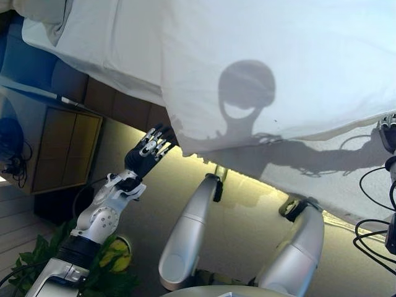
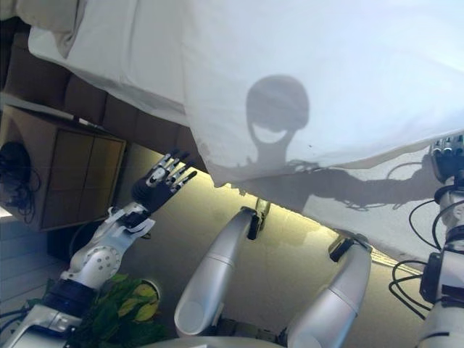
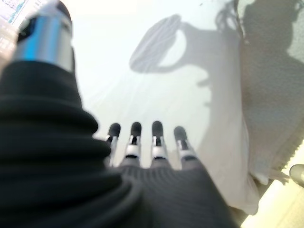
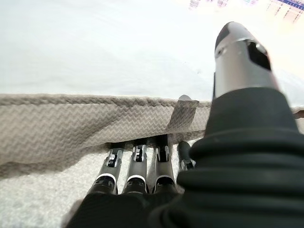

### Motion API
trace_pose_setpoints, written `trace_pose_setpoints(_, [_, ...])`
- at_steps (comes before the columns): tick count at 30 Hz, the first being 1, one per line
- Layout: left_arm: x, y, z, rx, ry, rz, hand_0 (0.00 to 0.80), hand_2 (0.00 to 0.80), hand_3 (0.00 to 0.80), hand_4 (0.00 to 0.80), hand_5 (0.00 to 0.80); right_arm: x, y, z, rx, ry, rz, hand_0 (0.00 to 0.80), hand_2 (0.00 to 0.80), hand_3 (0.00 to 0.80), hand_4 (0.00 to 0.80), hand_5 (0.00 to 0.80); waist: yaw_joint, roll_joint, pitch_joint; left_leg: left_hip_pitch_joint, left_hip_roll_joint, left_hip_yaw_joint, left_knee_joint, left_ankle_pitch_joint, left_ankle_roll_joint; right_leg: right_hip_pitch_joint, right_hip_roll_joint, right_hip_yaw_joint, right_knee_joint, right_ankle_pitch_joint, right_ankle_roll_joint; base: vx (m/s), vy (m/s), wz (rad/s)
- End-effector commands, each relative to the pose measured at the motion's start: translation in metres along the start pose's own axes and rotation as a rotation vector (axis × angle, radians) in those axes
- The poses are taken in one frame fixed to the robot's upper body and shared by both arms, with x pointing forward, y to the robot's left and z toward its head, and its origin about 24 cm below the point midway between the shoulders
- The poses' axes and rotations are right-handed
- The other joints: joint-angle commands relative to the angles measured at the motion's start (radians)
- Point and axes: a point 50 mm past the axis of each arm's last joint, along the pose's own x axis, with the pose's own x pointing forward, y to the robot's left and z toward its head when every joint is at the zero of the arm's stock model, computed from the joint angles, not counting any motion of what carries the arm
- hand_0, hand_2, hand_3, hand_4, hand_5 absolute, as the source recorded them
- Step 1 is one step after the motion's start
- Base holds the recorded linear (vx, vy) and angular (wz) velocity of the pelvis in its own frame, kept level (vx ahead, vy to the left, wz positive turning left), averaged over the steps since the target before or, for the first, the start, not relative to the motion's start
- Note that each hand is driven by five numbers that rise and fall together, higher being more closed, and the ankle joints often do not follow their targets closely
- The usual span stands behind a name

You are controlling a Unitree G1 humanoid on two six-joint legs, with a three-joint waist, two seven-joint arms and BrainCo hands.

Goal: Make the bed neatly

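A white duvet [image 1: 260, 55] covers the bed and hangs over its near side, with the textured mattress side [image 1: 322, 176] below its edge. My left hand [image 1: 148, 151] is open with straight fingers, just off the duvet's hanging corner [image 1: 182, 145]; in the left wrist view the fingers [image 3: 142, 140] point at the white cloth [image 3: 142, 61]. My right hand [image 1: 388, 133] is at the far right of the bed's edge. In the right wrist view its straight fingers [image 4: 137, 161] reach under the duvet's woven hem [image 4: 71, 123], with the thumb [image 4: 237, 52] raised above it.
A pillow [image 1: 43, 15] lies at the bed's top left. A wooden bedside cabinet [image 1: 62, 148] with cables stands left of the bed. A green plant [image 1: 114, 253] is beside my left arm. Floor runs along the bed's near side.
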Motion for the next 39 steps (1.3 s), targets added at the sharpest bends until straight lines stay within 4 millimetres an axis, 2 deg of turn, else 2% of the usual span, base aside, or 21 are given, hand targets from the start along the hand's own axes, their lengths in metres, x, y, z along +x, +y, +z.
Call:
trace_pose_setpoints(1, [-0.002, -0.005, 0.011, -0.007, -0.042, -0.052, 0.000, 0.000, 0.000, 0.000, 0.000, 0.013, 0.044, 0.012, -0.055, -0.018, 0.156, 0.800, 0.800, 0.800, 0.800, 0.800, 0.027, 0.047, -0.042, -0.003, 0.047, 0.019, -0.067, 0.090, -0.040, -0.018, 0.012, 0.031, 0.013, 0.109, 0.016, 0.003, -0.007, 0.11])
trace_pose_setpoints(5, [-0.003, -0.004, 0.010, -0.007, -0.042, -0.056, 0.000, 0.000, 0.000, 0.000, 0.000, 0.016, 0.051, 0.003, -0.080, 0.016, 0.190, 0.800, 0.800, 0.800, 0.800, 0.800, 0.033, 0.045, -0.044, 0.005, 0.043, 0.019, -0.084, 0.099, -0.037, -0.011, 0.016, 0.028, 0.006, 0.112, 0.017, 0.004, 0.004, 0.05])
trace_pose_setpoints(10, [-0.001, -0.006, 0.015, 0.001, -0.047, -0.068, 0.000, 0.000, 0.000, 0.000, 0.000, 0.016, 0.048, 0.000, -0.049, 0.013, 0.173, 0.800, 0.800, 0.800, 0.800, 0.800, 0.032, 0.037, -0.039, 0.014, 0.042, 0.017, -0.089, 0.098, -0.033, 0.003, 0.016, 0.018, -0.007, 0.122, 0.019, -0.005, -0.015, 0.02])
trace_pose_setpoints(15, [0.000, -0.005, 0.017, 0.010, -0.051, -0.065, 0.000, 0.000, 0.000, 0.000, 0.000, 0.013, 0.035, -0.007, -0.001, 0.029, 0.166, 0.800, 0.800, 0.800, 0.800, 0.800, 0.031, 0.024, -0.034, 0.025, 0.047, 0.014, -0.094, 0.096, -0.035, 0.025, 0.018, 0.005, -0.033, 0.136, 0.026, -0.018, -0.045, 0.01])
trace_pose_setpoints(18, [0.000, -0.004, 0.018, 0.010, -0.057, -0.058, 0.000, 0.000, 0.000, 0.000, 0.000, 0.008, 0.019, -0.019, 0.012, 0.059, 0.148, 0.800, 0.800, 0.800, 0.800, 0.800, 0.029, 0.011, -0.036, 0.045, 0.052, 0.010, -0.110, 0.097, -0.038, 0.052, 0.022, -0.006, -0.065, 0.151, 0.030, -0.019, -0.052, 0.03])
trace_pose_setpoints(24, [0.007, -0.004, 0.018, 0.023, -0.062, -0.028, 0.000, 0.000, 0.000, 0.000, 0.000, -0.007, -0.018, -0.055, -0.048, 0.132, 0.124, 0.800, 0.800, 0.800, 0.800, 0.800, 0.022, -0.022, -0.042, 0.096, 0.072, 0.001, -0.149, 0.100, -0.047, 0.123, 0.031, -0.031, -0.135, 0.174, 0.039, -0.017, -0.059, -0.05])
trace_pose_setpoints(27, [0.012, -0.005, 0.014, 0.025, -0.046, -0.009, 0.000, 0.000, 0.000, 0.000, 0.000, -0.011, -0.026, -0.076, -0.084, 0.176, 0.140, 0.800, 0.800, 0.800, 0.800, 0.800, 0.010, -0.038, -0.041, 0.123, 0.086, -0.001, -0.164, 0.099, -0.053, 0.158, 0.038, -0.042, -0.165, 0.183, 0.044, -0.012, -0.051, -0.08])
trace_pose_setpoints(36, [0.033, -0.010, -0.011, -0.027, 0.002, 0.095, 0.000, 0.000, 0.000, 0.000, 0.000, -0.032, -0.020, -0.165, -0.053, 0.346, 0.223, 0.800, 0.800, 0.800, 0.800, 0.800, -0.037, -0.088, -0.028, 0.175, 0.122, -0.008, -0.245, 0.137, -0.063, 0.215, 0.078, -0.047, -0.258, 0.212, 0.059, -0.050, -0.036, -0.12])
trace_pose_setpoints(39, [0.038, -0.017, -0.021, -0.099, 0.023, 0.087, 0.000, 0.000, 0.000, 0.000, 0.000, -0.040, -0.012, -0.184, -0.057, 0.382, 0.264, 0.800, 0.800, 0.800, 0.800, 0.800, -0.053, -0.096, -0.019, 0.183, 0.131, -0.007, -0.269, 0.153, -0.063, 0.217, 0.087, -0.045, -0.274, 0.218, 0.061, -0.071, 0.000, -0.17])
